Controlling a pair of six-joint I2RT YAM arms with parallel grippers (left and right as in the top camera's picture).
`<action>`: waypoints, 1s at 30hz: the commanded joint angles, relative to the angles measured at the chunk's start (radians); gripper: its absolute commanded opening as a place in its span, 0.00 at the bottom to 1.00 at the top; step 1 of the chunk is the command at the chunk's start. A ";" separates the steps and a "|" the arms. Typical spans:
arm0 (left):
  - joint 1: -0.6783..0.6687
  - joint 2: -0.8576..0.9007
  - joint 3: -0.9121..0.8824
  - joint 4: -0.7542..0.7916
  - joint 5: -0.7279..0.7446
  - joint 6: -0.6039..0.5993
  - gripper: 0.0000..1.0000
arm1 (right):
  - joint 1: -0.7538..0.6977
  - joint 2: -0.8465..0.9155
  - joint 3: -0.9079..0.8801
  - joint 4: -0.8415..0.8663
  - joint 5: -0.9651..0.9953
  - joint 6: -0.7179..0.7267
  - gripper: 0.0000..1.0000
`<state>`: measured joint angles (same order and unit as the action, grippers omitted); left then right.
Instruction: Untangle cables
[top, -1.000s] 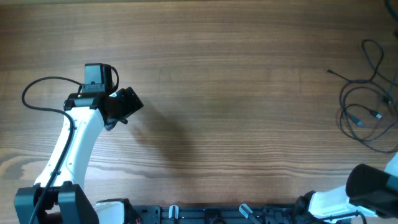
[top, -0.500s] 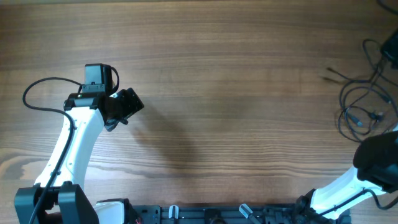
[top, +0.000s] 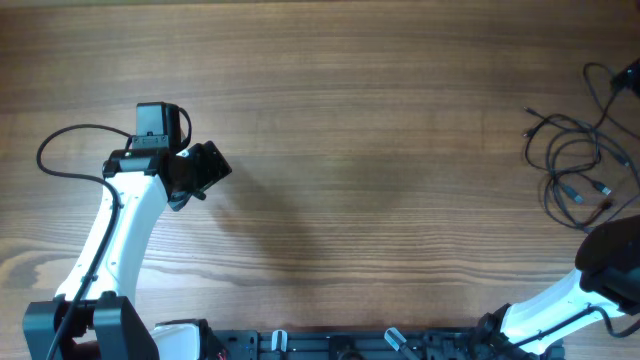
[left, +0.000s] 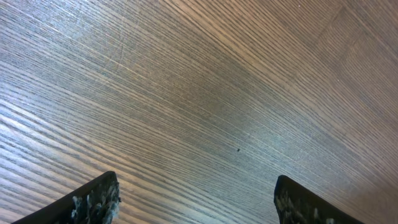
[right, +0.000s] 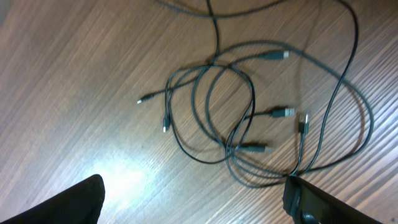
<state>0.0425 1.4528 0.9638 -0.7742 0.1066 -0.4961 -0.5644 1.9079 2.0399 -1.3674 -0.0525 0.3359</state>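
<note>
The cables (right: 249, 112) are thin black cords with small plugs. They lie in a tangle of overlapping loops on the wood, at the far right edge in the overhead view (top: 575, 165). My right gripper (right: 193, 205) hovers above them, open, with nothing between its fingers (right: 71, 202). The tangle lies just ahead of the jaws, and one loop runs close by the right finger. My left gripper (left: 196, 202) is open over bare wood far to the left (top: 200, 172), well away from the cables.
The wooden table (top: 380, 150) spreads between the two arms. The right arm's dark elbow (top: 610, 262) stands at the bottom right, close below the tangle. A thicker black wire (top: 60, 150) loops beside the left arm. Part of the tangle runs off the right edge.
My right gripper has gone from shut to open. The cables have dropped into a looser heap spread slightly to the left. The right arm came down toward them. The left arm stayed still.
</note>
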 joint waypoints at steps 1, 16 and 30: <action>-0.001 -0.011 0.003 0.016 0.031 -0.010 0.82 | 0.010 0.006 0.013 -0.026 -0.076 0.003 0.95; -0.354 -0.011 0.003 0.188 -0.172 0.100 0.86 | 0.522 0.008 -0.045 -0.016 -0.096 -0.282 1.00; -0.188 -0.022 0.005 -0.186 -0.152 -0.006 0.75 | 0.651 -0.069 -0.155 -0.057 -0.019 -0.224 0.99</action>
<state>-0.1535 1.4528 0.9642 -0.9325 -0.0544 -0.4812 0.0837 1.9060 1.9503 -1.4483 -0.1020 0.0925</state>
